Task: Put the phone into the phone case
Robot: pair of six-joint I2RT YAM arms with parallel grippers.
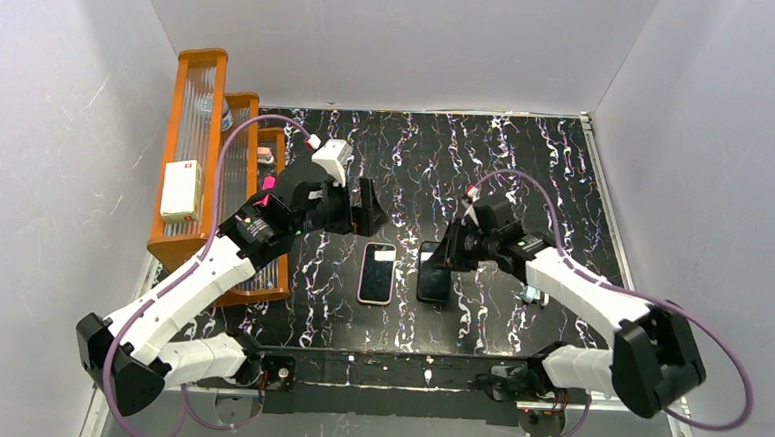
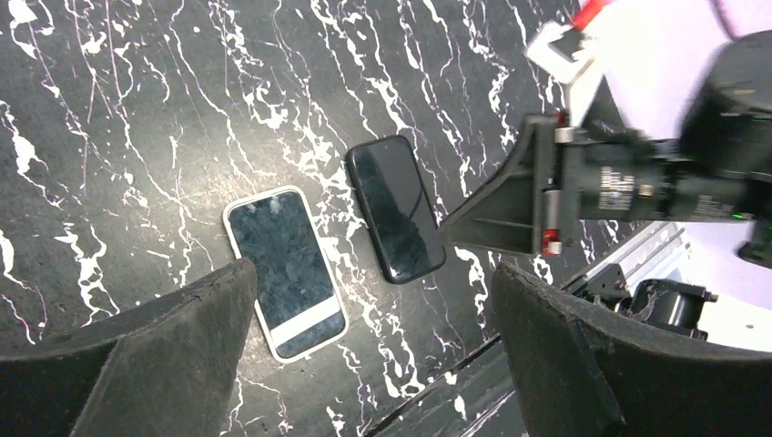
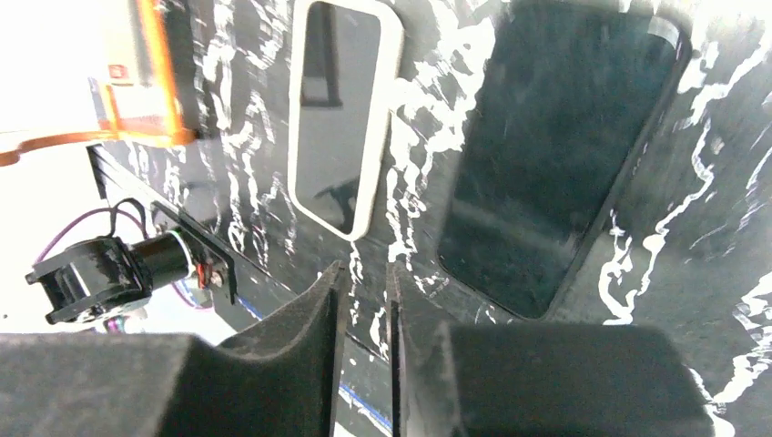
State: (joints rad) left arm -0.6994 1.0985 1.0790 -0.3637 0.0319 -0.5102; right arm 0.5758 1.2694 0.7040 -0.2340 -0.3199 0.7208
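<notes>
Both empty: left end effector (image 2: 371,269) wide, right end effector (image 3: 364,273) barely parted.

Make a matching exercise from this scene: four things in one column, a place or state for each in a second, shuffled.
Things:
1. case
2. black phone
3. left gripper
4. rack

Descriptions:
a. jaws wide apart
b. orange, far left
c. pale rim around a screen
d. lying flat, just right of the case

Pairs: 1-c, 2-d, 3-a, 4-b
</notes>
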